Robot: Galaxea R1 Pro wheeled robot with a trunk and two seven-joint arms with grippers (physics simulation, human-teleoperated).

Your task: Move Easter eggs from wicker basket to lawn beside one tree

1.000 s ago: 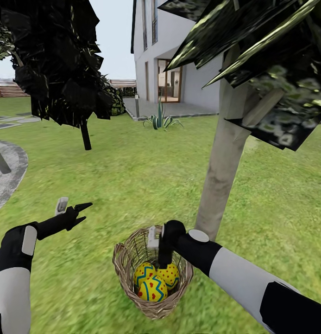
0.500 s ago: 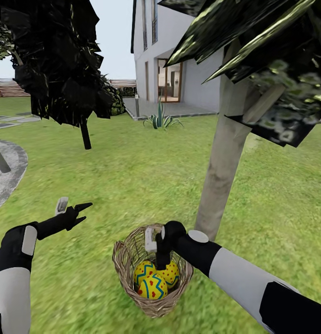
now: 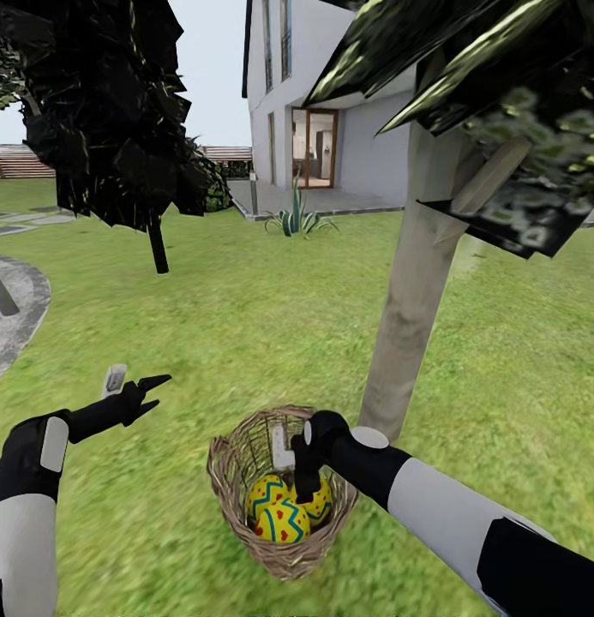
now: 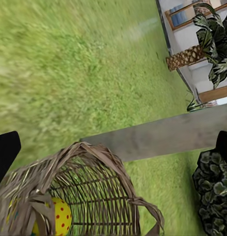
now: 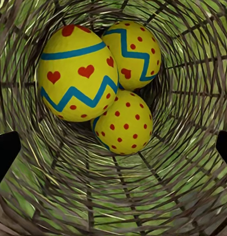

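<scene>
I have the right end effector [image 3: 298,467] lowered into the wicker basket [image 3: 237,480], fingers spread wide, gripping nothing, just above the three Easter eggs [image 5: 101,78] clustered at the bottom. The basket stands on the lawn [image 3: 262,334] just beside the tree [image 3: 412,300], at its 7 o'clock. My left end effector [image 3: 142,387] hovers released at the basket's 10 o'clock.

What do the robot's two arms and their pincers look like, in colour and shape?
Both arms have rounded white shells with glossy black segments at the joints. The left arm carries a pale grey oval patch on its black wrist; the right arm shows a grey round cap. The left pincer is black with slim pointed fingers and a small grey block.
</scene>
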